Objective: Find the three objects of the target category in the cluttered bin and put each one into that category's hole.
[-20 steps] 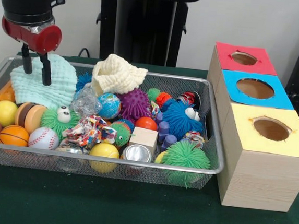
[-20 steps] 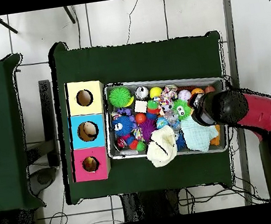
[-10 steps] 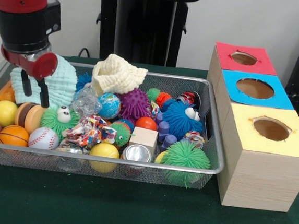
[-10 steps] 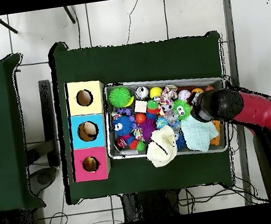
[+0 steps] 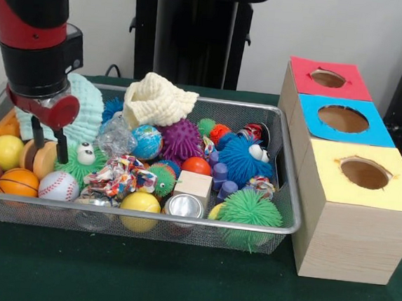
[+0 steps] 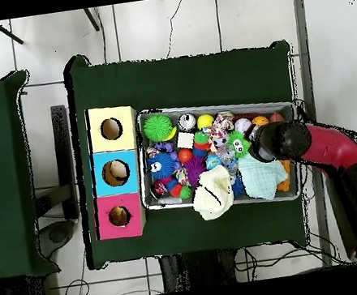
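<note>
The bin [image 5: 180,223] is a silver wire-mesh basket packed with toys; it also shows in the overhead view [image 6: 209,105]. My gripper [image 5: 47,150] hangs open and empty at the bin's left end in the front view. Its fingers [image 5: 61,151] reach down on either side of a tan and brown burger-like toy [image 5: 43,163], in front of a mint cloth [image 5: 86,112]. Near it lie a yellow ball [image 5: 5,152], a small basketball [image 5: 18,182], a baseball [image 5: 58,186] and a green fuzzy toy with eyes [image 5: 80,160]. In the overhead view the arm [image 6: 279,141] hides the fingers.
Three wooden boxes with round holes stand beside the bin: red top [image 5: 327,78], blue top [image 5: 343,119], yellow top [image 5: 365,173]. A cream cloth [image 5: 156,99] is piled at the bin's far rim. A purple spiky ball [image 5: 182,140] and a blue fuzzy toy [image 5: 242,160] fill the middle.
My gripper has come almost straight down to the burger-like toy. It stays open. The toys have not moved.
</note>
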Robot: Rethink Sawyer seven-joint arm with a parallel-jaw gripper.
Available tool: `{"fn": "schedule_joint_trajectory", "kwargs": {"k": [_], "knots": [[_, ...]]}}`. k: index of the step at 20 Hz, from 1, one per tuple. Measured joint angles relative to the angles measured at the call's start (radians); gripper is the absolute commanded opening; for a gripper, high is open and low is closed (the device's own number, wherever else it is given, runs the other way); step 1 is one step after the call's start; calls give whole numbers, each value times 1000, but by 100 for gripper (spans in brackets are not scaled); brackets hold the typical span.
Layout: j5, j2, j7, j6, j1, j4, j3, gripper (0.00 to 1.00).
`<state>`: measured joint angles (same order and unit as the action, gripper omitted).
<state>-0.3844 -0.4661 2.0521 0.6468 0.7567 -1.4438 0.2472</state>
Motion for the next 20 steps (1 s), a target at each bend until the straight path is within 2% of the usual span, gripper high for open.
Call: {"fn": "schedule_joint_trajectory", "kwargs": {"k": [10, 20], "knots": [[-7, -27, 0, 0, 5, -17, -4, 100], [-9, -163, 0, 0, 59, -124, -4, 100]]}}
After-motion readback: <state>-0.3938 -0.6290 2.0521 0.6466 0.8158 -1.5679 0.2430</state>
